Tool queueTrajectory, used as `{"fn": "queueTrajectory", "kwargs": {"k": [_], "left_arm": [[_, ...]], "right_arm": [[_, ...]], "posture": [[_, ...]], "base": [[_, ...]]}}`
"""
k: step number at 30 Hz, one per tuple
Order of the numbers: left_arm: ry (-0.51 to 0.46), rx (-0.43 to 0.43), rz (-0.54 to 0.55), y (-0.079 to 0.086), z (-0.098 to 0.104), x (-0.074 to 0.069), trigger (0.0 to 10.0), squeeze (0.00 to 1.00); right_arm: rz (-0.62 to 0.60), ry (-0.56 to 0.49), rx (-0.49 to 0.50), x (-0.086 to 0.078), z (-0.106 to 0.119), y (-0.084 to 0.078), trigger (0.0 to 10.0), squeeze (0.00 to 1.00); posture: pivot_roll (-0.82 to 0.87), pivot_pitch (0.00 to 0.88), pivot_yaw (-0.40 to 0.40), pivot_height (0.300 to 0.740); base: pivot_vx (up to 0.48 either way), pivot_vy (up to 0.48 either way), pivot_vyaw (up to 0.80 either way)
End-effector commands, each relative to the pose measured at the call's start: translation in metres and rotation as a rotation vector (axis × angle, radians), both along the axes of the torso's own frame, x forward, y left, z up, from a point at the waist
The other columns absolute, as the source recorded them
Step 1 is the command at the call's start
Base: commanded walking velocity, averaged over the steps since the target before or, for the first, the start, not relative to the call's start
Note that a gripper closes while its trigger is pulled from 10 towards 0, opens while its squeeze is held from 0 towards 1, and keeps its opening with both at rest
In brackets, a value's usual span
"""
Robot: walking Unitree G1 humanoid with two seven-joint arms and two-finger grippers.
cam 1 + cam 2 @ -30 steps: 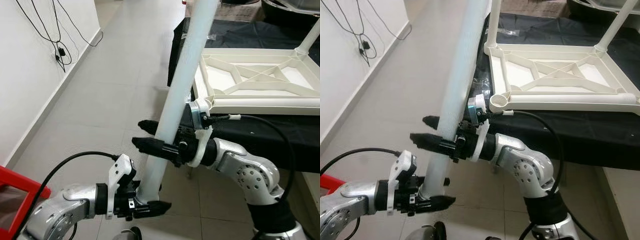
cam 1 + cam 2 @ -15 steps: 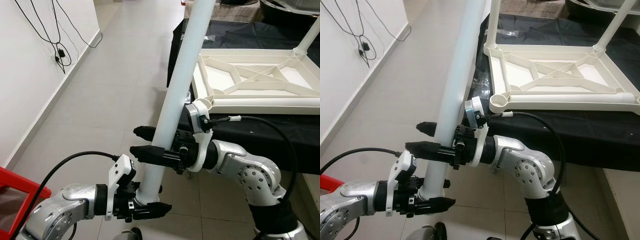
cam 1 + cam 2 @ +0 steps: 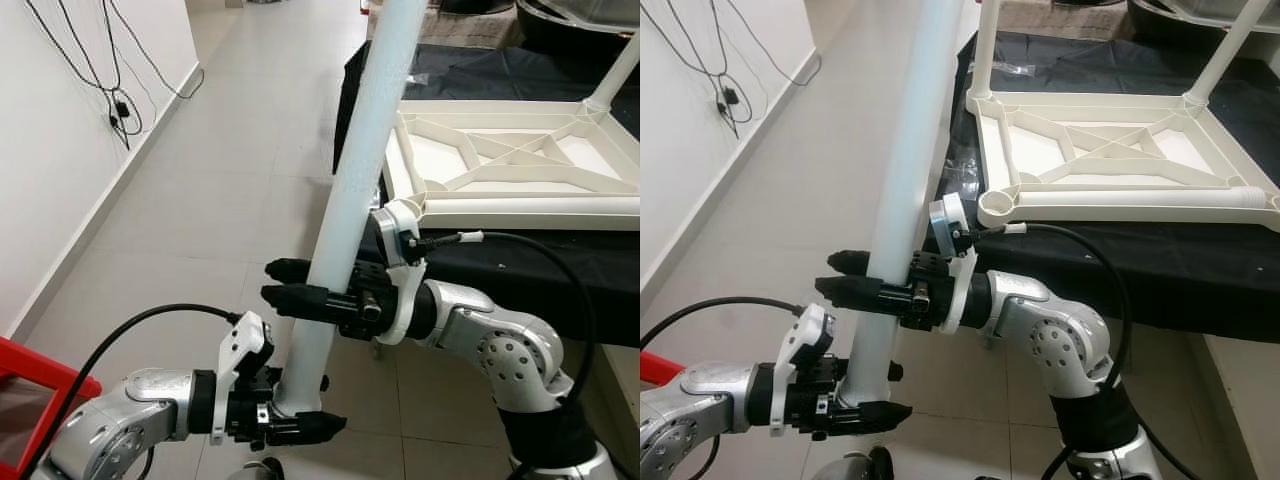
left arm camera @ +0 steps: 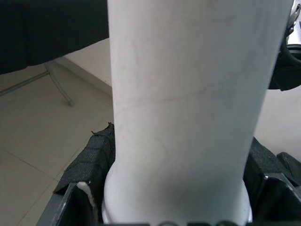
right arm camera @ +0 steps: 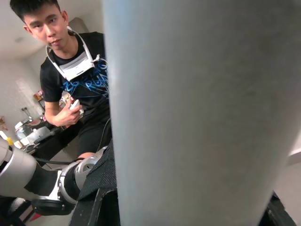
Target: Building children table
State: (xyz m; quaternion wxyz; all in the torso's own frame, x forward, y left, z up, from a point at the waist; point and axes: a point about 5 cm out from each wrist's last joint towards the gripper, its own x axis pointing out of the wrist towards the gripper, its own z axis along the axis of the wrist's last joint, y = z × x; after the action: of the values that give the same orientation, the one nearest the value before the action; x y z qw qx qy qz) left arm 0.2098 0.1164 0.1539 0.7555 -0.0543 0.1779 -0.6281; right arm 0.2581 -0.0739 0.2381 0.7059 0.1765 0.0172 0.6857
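A long white table leg [image 3: 360, 150] stands tilted in front of me, its top leaning toward the black-covered table. My left gripper [image 3: 325, 405] is shut on the leg's lower end, whose fingers [image 4: 91, 155] press both sides. My right gripper [image 3: 270, 281] is shut on the leg at mid height, one black finger on each side. The white tabletop [image 3: 520, 205] lies upside down on the black cloth, with an empty round socket [image 3: 1000, 205] at its near corner. Another leg [image 3: 1230, 45] stands in a far corner.
The black-clothed table [image 3: 560, 270] fills the right side. A white wall with hanging cables [image 3: 110, 90] runs along the left, with tiled floor [image 3: 220, 180] between. A red object [image 3: 40, 375] sits at the lower left. A person [image 5: 70, 80] stands behind me.
The right gripper's two fingers have drawn together on the leg. The leg has shifted slightly; the left gripper keeps its hold on the lower end.
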Motion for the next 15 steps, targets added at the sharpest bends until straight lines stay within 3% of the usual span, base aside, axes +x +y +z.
{"fn": "queueTrajectory", "kwargs": {"k": [1, 11, 12, 15], "left_arm": [[0.032, 0.004, -0.013, -0.0002, -0.0031, -0.0041, 10.0, 0.00], [0.023, 0.071, 0.033, 0.0020, -0.0085, -0.0005, 10.0, 0.00], [0.023, 0.081, 0.045, 0.0024, -0.0099, 0.0007, 10.0, 1.00], [0.031, 0.068, 0.061, 0.0033, -0.0096, 0.0026, 10.0, 1.00]], "right_arm": [[0.046, -0.022, -0.008, -0.0075, 0.0000, 0.0064, 0.0, 0.00], [0.044, -0.020, -0.009, -0.0075, -0.0006, 0.0063, 0.0, 0.00], [0.040, -0.021, -0.009, -0.0071, -0.0006, 0.0061, 0.0, 0.00], [0.038, -0.021, -0.008, -0.0065, -0.0003, 0.0049, 0.0, 0.00]], "posture": [[0.10, 0.216, -0.011, 0.740], [0.10, 0.213, -0.013, 0.740], [0.10, 0.213, -0.012, 0.740], [0.10, 0.206, -0.011, 0.740]], "base": [[0.000, 0.000, 0.00], [0.000, 0.000, 0.00], [0.000, 0.000, 0.00], [0.000, 0.000, 0.00]]}}
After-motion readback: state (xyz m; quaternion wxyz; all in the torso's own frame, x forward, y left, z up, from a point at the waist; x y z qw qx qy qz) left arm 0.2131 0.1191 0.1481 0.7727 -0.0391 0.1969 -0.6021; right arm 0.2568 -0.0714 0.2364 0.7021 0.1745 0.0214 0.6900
